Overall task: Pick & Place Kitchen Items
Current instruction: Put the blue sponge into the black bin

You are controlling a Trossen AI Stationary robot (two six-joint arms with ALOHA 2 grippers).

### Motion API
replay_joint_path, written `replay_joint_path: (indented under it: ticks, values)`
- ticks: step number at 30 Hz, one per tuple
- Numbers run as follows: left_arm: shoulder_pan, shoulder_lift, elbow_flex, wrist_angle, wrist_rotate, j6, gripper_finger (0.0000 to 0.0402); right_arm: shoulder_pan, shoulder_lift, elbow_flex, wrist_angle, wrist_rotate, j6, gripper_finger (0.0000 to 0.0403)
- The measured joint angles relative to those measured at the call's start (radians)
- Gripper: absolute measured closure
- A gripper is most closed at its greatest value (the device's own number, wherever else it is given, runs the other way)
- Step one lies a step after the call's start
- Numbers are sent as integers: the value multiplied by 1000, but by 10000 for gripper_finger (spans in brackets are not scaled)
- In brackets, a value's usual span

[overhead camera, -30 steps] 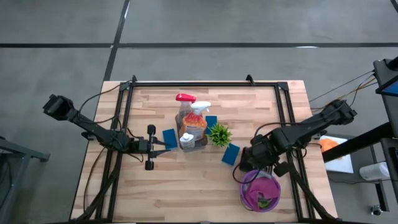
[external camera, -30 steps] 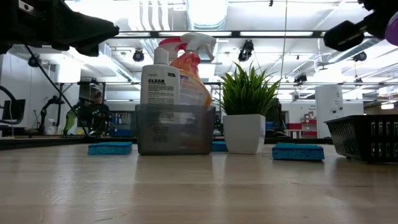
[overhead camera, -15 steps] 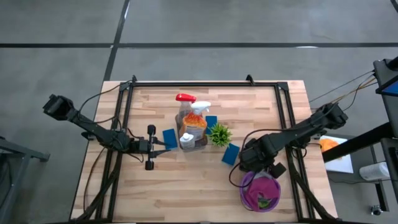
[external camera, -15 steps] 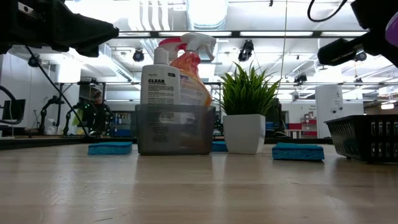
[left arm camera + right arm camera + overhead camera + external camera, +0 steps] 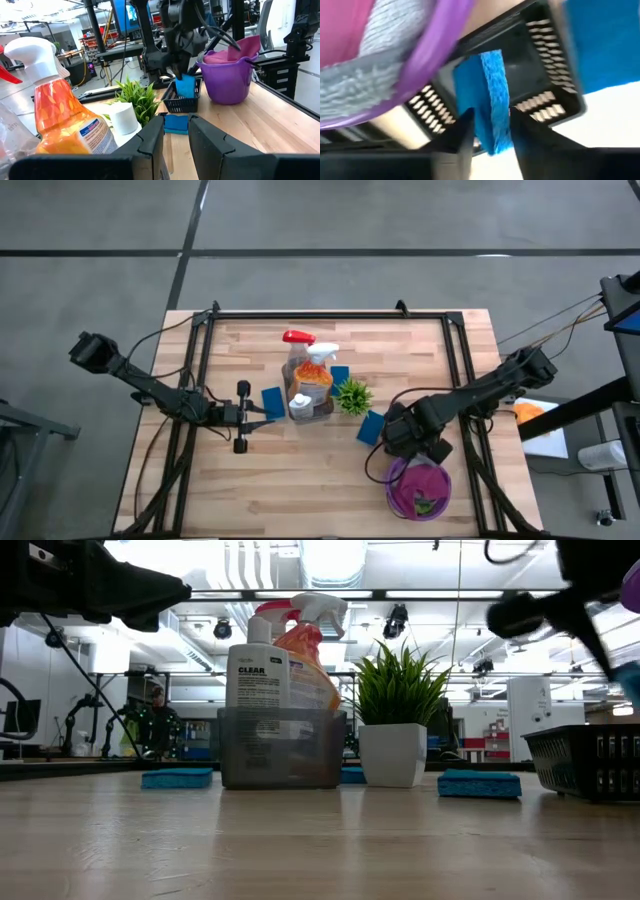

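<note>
right gripper [image 5: 487,131]: jaws either side of blue sponge [image 5: 492,100], above black basket [image 5: 540,75]; grip unclear
left gripper [image 5: 175,145]: jaws slightly spread, empty, beside spray bottles [image 5: 305,370] mid-counter [image 5: 250,480]

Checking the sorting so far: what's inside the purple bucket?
The purple bucket holds a magenta cloth and a grey cloth. Something green also shows beneath the magenta cloth.

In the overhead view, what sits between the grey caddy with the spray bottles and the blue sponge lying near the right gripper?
The small green plant stands between the caddy and that blue sponge, clearest in the high view.
</note>
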Motion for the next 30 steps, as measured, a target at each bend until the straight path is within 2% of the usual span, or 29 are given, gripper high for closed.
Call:
replay_joint_path:
  ticks: [6, 10, 19, 25, 30]
  values:
    - [4, 0, 0, -6, 0, 0, 311, 0, -1, 32, 11, 115, -6, 164]
    - [5, 0, 0, -11, 0, 3, 310, 0, 3, 32, 10, 139, -7, 116]
    - [6, 0, -1, -20, 0, 7, 310, 7, 12, 60, 56, 307, 15, 104]
    - [6, 0, 0, -7, 0, 10, 310, 6, 11, 135, 176, 385, 199, 104]
    - [6, 0, 2, -25, 0, 23, 310, 5, 10, 146, 355, 408, 368, 104]
